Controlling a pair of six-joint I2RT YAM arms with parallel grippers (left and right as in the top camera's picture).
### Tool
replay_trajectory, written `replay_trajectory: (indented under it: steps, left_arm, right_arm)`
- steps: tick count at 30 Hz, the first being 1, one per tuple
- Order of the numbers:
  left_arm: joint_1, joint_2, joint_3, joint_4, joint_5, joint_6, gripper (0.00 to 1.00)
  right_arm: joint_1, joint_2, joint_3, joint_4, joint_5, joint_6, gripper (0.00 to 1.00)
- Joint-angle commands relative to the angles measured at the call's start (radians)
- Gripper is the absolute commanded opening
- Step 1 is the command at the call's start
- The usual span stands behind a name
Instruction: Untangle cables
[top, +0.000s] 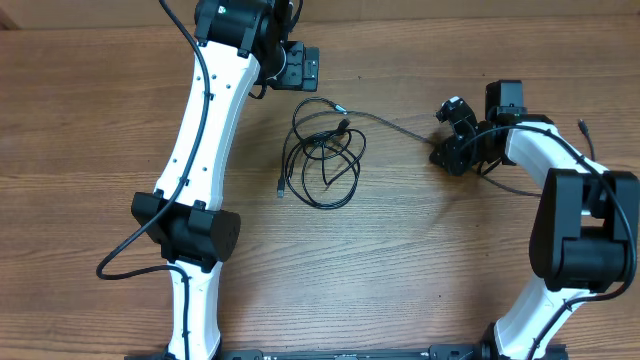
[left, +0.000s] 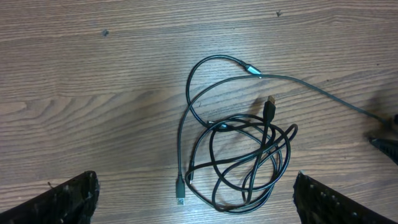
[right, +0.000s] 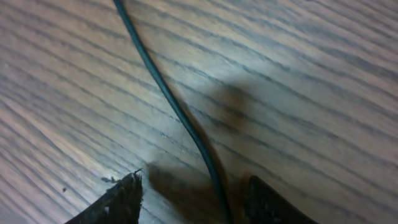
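**Wooden table, one strand straddled**

Wood-grain table (top: 450, 270) carries the cables (top: 322, 160) in a loose coil near its middle. Left gripper (left: 205, 199) hangs above them, jaws released wide. Right gripper (right: 193, 202) straddles one strand, jaws apart, not clenched.

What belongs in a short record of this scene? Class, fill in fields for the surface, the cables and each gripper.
surface: wooden table
cables: thin black cords lying in a loose tangle at mid-table, with small plug ends showing
left gripper: open, above the tangle, holding nothing
right gripper: low over the table to one side of the tangle, jaws apart
strand: leads out of the tangle and runs between the right gripper's fingers
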Motion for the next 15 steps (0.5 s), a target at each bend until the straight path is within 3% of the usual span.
replay_trajectory:
  steps: [1, 3, 5, 8, 10, 15]
  left_arm:
    - [0.0, 0.002, -0.005, 0.003, -0.013, -0.018, 1.0]
    - [0.0, 0.002, -0.005, 0.003, -0.013, -0.018, 1.0]
    - [0.0, 0.002, -0.005, 0.003, -0.013, -0.018, 0.99]
    - [0.0, 0.002, -0.005, 0.003, -0.013, -0.018, 0.99]
    - [0.0, 0.002, -0.005, 0.003, -0.013, -0.018, 1.0]
    - [0.0, 0.002, -0.005, 0.003, -0.013, -0.018, 1.0]
  right_arm:
    - [0.007, 0.023, 0.002, 0.007, -0.005, -0.004, 0.42]
    - [0.007, 0.023, -0.003, 0.014, -0.005, -0.004, 0.34]
    - [0.007, 0.023, -0.013, 0.032, -0.005, -0.005, 0.19]
    - [0.006, 0.024, -0.024, 0.05, -0.006, -0.004, 0.14]
    - [0.006, 0.024, -0.027, 0.051, -0.006, 0.001, 0.04]
    - [0.006, 0.024, -0.026, 0.063, -0.013, 0.175, 0.04]
